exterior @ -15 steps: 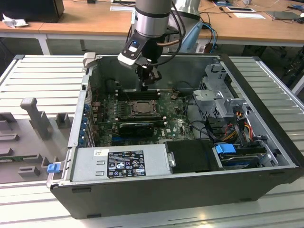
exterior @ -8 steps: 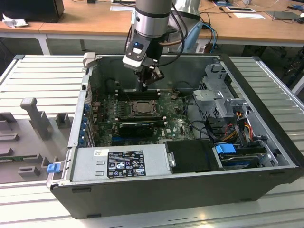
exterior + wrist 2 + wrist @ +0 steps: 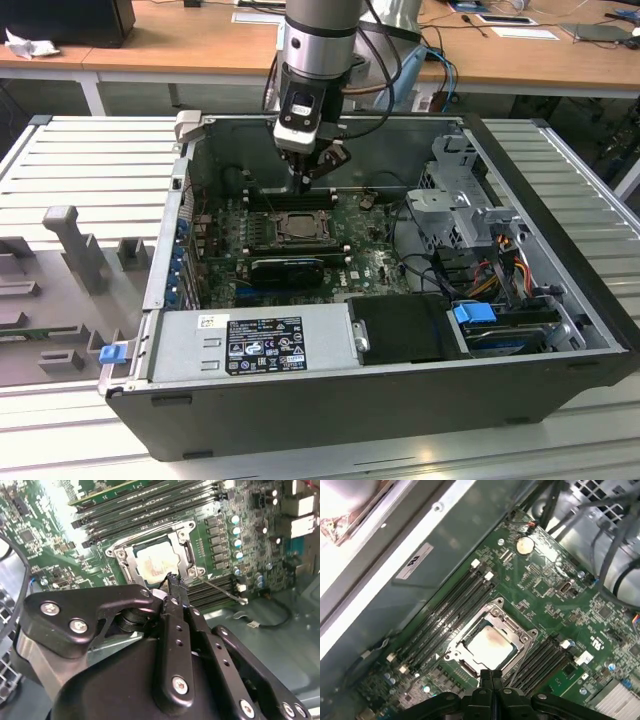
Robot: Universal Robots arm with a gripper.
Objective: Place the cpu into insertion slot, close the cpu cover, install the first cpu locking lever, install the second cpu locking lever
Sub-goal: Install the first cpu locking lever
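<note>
Fingers of the black gripper [image 3: 492, 677] are pressed tight together, and nothing is held between them (both wrist views show the two tips meeting). The tips hang just above one edge of the square dark insertion slot [image 3: 272, 232]. The slot sits on the green circuit board [image 3: 555, 600] inside the big open dark-grey computer case [image 3: 400, 410].

The small square silver-grey cpu [image 3: 490, 644] lies flat in the slot with its pale face up. The thin silver metal cpu cover [image 3: 514, 626], a frame with a cut-out middle, lies flat around the chip, so the chip's face shows through the hole.

In the second wrist view a thin straight metal lever [image 3: 220, 590] sticks out from one corner of the slot, close to the gripper tips. It slants across the long black memory slots [image 3: 450, 615] beside it. I cannot tell if it is hooked down.

The memory slots run along two sides of the insertion slot. A round silver battery [image 3: 524, 545] sits farther off on the board.

In the exterior view the grey robot arm [image 3: 320, 40] comes straight down into the case. The gripper is over the slot edge that is farther from that camera.
</note>
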